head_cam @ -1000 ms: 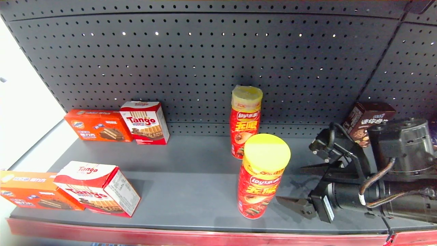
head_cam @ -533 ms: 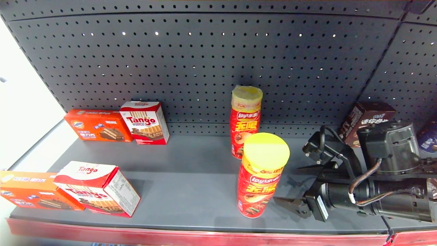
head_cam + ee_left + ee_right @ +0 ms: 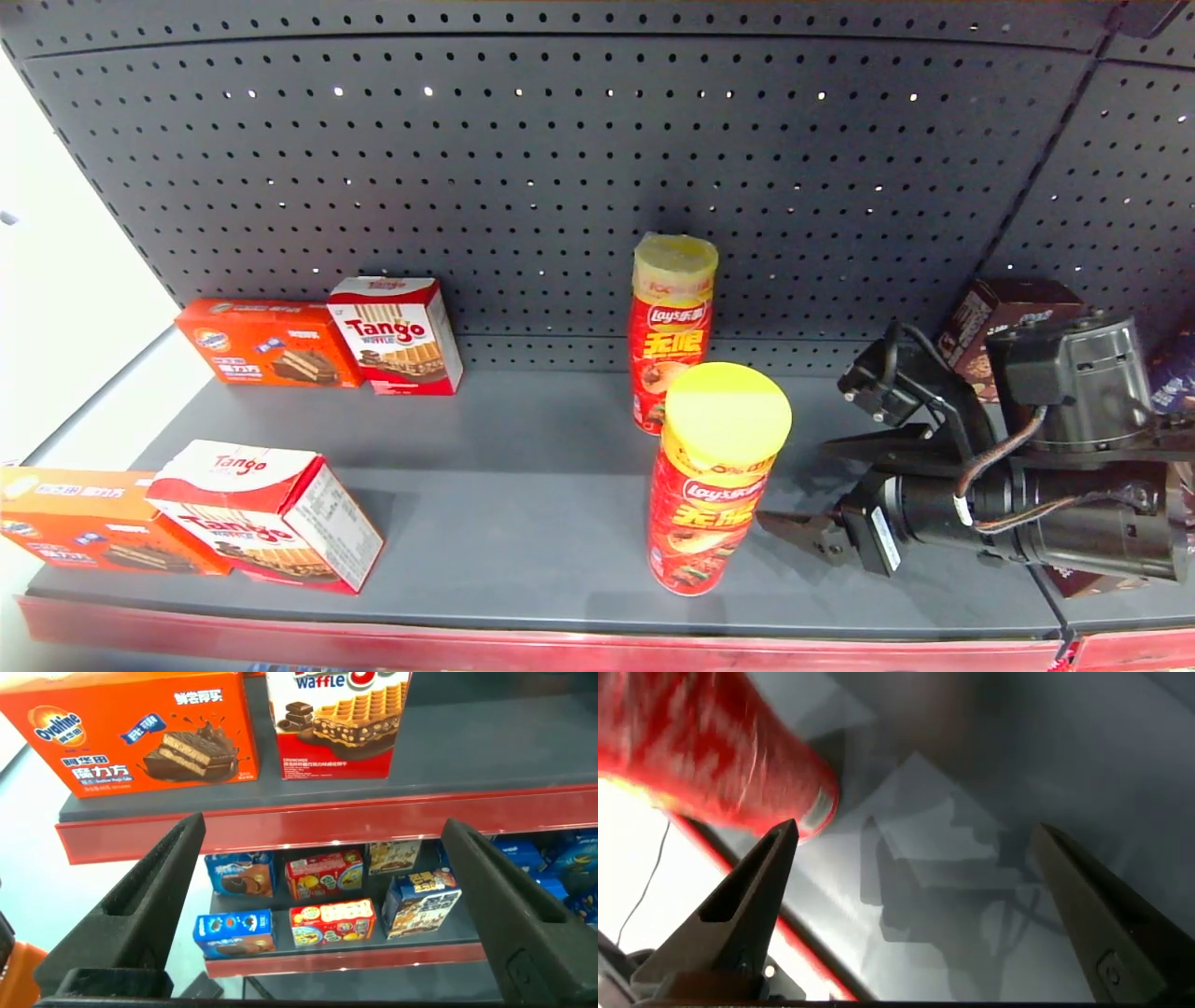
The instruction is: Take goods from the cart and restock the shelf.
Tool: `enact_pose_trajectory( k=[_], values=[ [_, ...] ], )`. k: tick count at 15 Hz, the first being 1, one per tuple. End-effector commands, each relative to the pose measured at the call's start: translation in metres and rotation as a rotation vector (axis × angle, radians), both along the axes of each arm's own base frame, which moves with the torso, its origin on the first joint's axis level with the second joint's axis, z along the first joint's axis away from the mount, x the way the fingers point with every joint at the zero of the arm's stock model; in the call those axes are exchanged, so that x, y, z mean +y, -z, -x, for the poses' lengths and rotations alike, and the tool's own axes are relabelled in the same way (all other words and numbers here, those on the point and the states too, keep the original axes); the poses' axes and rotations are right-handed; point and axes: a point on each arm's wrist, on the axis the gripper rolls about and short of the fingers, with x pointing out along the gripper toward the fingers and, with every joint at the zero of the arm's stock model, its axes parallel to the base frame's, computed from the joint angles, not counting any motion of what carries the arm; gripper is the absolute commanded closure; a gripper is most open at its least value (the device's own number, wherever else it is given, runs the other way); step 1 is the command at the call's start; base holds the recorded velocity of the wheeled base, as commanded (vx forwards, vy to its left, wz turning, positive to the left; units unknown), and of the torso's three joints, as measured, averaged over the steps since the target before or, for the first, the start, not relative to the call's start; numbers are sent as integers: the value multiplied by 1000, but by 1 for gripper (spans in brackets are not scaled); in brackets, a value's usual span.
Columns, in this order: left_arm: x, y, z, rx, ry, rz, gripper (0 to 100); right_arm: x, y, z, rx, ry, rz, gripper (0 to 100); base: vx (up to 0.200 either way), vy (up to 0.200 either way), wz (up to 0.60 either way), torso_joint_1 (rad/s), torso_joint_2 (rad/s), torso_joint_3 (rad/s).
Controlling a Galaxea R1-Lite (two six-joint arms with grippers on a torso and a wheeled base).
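Two red chip cans with yellow lids stand upright on the dark grey shelf (image 3: 523, 523). The front can (image 3: 711, 481) is near the shelf's front edge, and the rear can (image 3: 670, 329) stands behind it by the pegboard. My right gripper (image 3: 831, 490) hovers just right of the front can, open, with nothing between its fingers; its wrist view shows the can's base (image 3: 719, 761) beside one fingertip. My left gripper (image 3: 318, 905) is open and empty in front of a lower shelf edge, below an orange cake box (image 3: 140, 733) and a waffle box (image 3: 336, 719).
Orange cake boxes (image 3: 266, 341) (image 3: 84, 518) and waffle boxes (image 3: 400, 334) (image 3: 271, 515) sit at the shelf's left. A brown box (image 3: 1004, 313) stands behind my right arm. A red strip (image 3: 467, 644) runs along the shelf front. Lower shelves hold small blue and red packs (image 3: 327, 901).
My right gripper has drawn back slightly to the right from the front can, staying open. The front can stands where it was.
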Motion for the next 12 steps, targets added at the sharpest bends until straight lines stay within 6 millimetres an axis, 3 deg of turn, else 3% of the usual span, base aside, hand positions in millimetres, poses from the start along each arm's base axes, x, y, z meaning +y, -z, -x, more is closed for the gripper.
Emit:
enact_pose_trajectory(
  k=[1,6,12],
  values=[
    [0,0,0,2,0,1,0,6,2,-4,7,-9,5,0,0,0,0,0,0,0],
    [0,0,0,3,0,1,0,19,3,-7,11,-42,9,0,0,0,0,0,0,0],
    [0,0,0,2,-2,1,0,18,1,-8,4,-33,6,0,0,0,0,0,0,0]
  ],
)
